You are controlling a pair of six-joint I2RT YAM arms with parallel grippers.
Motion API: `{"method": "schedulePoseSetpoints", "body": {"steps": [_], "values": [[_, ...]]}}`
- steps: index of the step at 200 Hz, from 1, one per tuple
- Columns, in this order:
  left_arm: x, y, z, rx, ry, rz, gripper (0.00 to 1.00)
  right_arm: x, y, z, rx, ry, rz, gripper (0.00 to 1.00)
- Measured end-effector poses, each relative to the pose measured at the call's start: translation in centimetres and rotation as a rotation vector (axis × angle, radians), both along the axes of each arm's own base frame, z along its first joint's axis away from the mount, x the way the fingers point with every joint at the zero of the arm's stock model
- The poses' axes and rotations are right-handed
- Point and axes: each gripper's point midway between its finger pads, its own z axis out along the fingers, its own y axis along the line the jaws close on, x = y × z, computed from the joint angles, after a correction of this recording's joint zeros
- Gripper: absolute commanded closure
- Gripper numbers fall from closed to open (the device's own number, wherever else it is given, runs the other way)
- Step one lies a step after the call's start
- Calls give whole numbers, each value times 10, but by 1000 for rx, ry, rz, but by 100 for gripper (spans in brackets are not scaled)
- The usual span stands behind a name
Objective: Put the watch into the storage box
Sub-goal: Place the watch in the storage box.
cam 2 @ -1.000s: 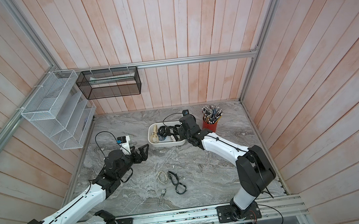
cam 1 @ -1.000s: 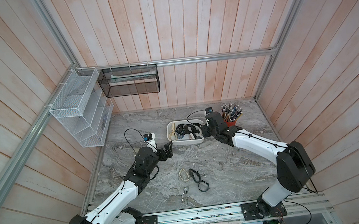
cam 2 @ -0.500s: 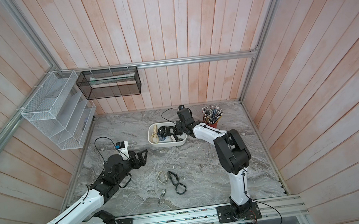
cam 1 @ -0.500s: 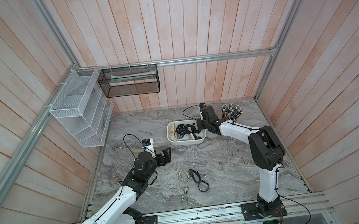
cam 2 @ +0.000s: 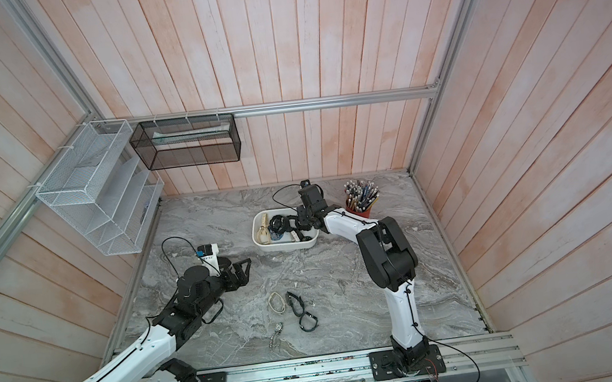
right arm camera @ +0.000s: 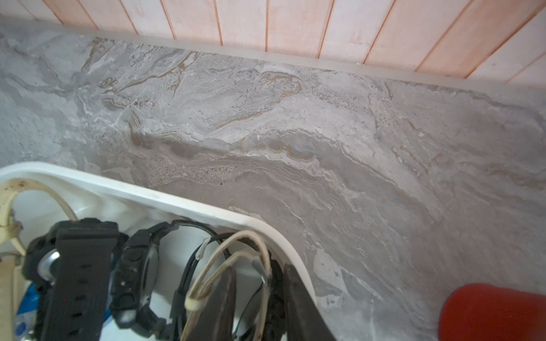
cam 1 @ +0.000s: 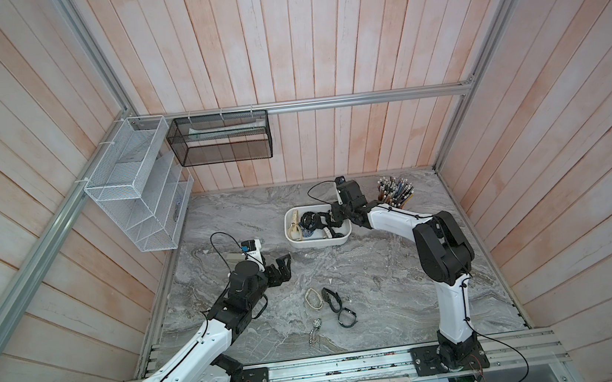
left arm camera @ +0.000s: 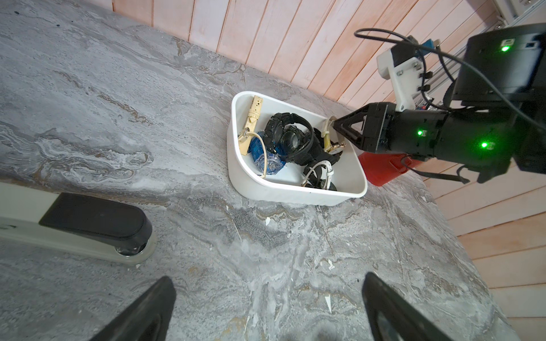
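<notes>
The storage box (cam 1: 290,236), a shallow white tub, stands at the back of the table and holds several watches. My right gripper (cam 1: 332,218) reaches into its right end. In the right wrist view its jaws (right arm camera: 260,274) stand apart, just inside the box rim (right arm camera: 177,200). A thin cream-strapped watch (right arm camera: 254,245) loops over one finger and is not pinched. The left wrist view shows that watch (left arm camera: 326,133) at the gripper tip (left arm camera: 336,125). My left gripper (cam 1: 283,266) hangs wide open over bare table, nothing between its fingers (left arm camera: 381,298).
Loose on the table in front lie a cream watch (cam 1: 313,299), two black watches (cam 1: 330,298) and a silver one (cam 1: 315,324). A red pen cup (cam 1: 394,194) stands right of the box. A stapler (left arm camera: 88,224) lies near my left gripper. Wire racks (cam 1: 141,190) hang on the walls.
My right gripper has reached further over the box and its jaws have parted off the cream watch. My left arm has shifted only slightly and stays open.
</notes>
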Motion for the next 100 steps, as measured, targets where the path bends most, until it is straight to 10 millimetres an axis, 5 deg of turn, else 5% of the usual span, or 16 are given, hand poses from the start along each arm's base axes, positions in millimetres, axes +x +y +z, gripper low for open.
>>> {"method": "schedulePoseSetpoints", "body": {"steps": [21, 47, 77, 100], "values": [[0, 0, -1, 0, 3, -2, 0, -1, 0, 9, 12, -7, 3, 38], [0, -3, -4, -1, 13, -14, 0, -9, -5, 48, 53, -66, 5, 28], [0, -7, -14, 5, 43, -31, 1, -42, -22, 104, 139, -171, 3, 23], [0, -9, -17, -2, 56, -42, 1, -74, -39, 112, 198, -214, -11, 22]]}}
